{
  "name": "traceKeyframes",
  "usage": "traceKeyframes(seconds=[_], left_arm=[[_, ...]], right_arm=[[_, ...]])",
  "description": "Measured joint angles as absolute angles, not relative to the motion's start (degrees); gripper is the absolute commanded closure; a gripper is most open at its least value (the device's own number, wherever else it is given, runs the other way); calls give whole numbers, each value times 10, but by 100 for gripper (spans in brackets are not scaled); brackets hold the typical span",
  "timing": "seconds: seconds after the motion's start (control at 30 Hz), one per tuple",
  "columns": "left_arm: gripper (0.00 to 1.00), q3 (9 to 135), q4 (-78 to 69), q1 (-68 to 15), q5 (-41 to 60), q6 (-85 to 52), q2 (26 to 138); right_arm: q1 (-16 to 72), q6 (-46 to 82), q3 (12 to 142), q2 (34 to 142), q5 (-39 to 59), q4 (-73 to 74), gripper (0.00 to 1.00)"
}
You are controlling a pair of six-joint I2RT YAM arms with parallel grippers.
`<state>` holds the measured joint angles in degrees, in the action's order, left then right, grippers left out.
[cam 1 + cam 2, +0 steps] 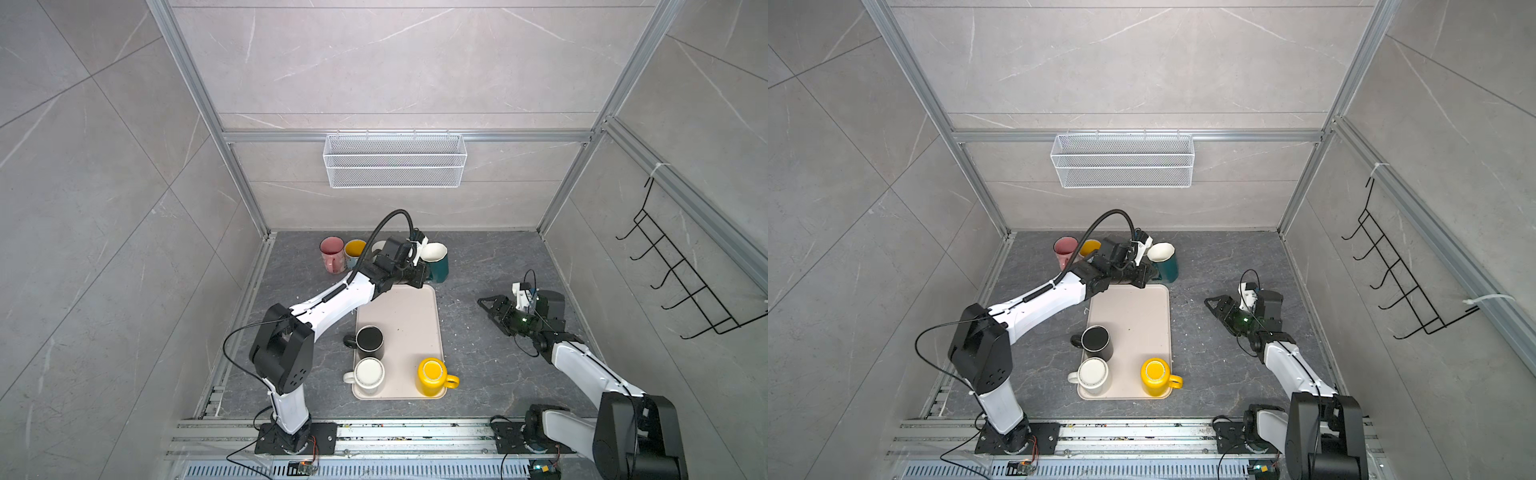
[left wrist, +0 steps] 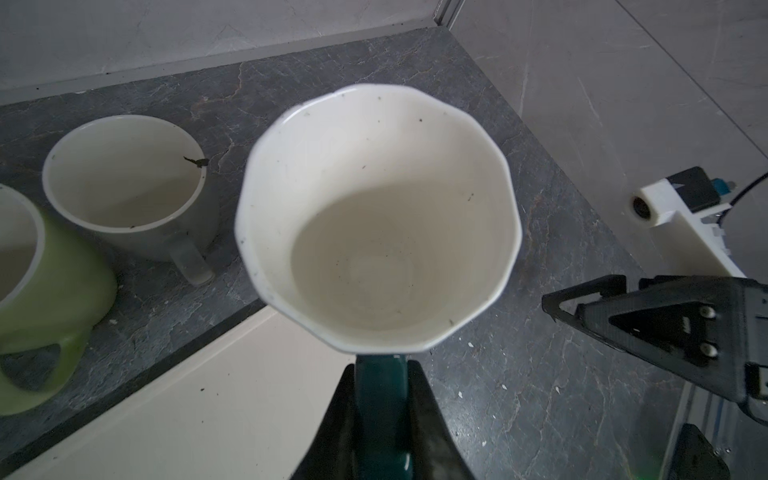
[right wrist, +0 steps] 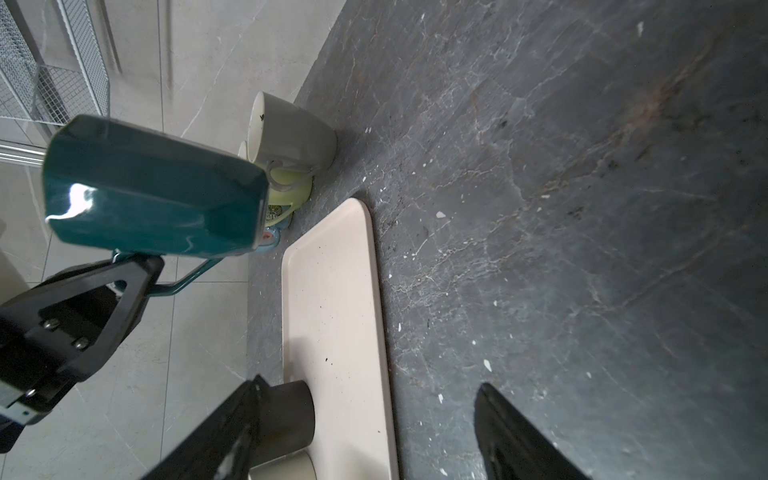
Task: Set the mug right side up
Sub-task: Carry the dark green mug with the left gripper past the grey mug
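The left gripper [image 2: 382, 368] is clamping the slick, breakable teal mug [image 2: 374, 216] by its handle [image 2: 380, 401] at one o'clock of the tray [image 1: 409, 316]

Left pincer [image 2: 380, 386] clamped, reaching far forward; right pincer [image 1: 486, 309] spread wide, hovering.

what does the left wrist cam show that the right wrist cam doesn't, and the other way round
Only left wrist: the white inside of the teal mug, its mouth toward the camera.
Only right wrist: that mug's teal outer wall and base, the wire basket, and a dark mug on the tray.
Both: the left end effector shut on the teal mug's handle, the grey mug, the green mug and the tray.
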<state>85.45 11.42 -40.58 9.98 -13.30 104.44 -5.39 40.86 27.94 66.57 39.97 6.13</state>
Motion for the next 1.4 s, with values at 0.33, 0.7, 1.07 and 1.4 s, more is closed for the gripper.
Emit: traceKeyframes(seconds=[0.33, 0.7, 1.07, 1.4], left_arm=[[100, 920, 112, -429, 30, -124, 1146], [100, 965, 72, -441, -55, -121, 1233], [100, 1008, 51, -441, -100, -124, 1279], [100, 1056, 55, -441, -126, -124, 1317]], right_arm=[[-65, 391, 278, 650, 401, 37, 18], [-68, 379, 276, 637, 401, 22, 18], [-70, 377, 272, 636, 401, 15, 18], [-70, 375, 267, 636, 401, 15, 18]])
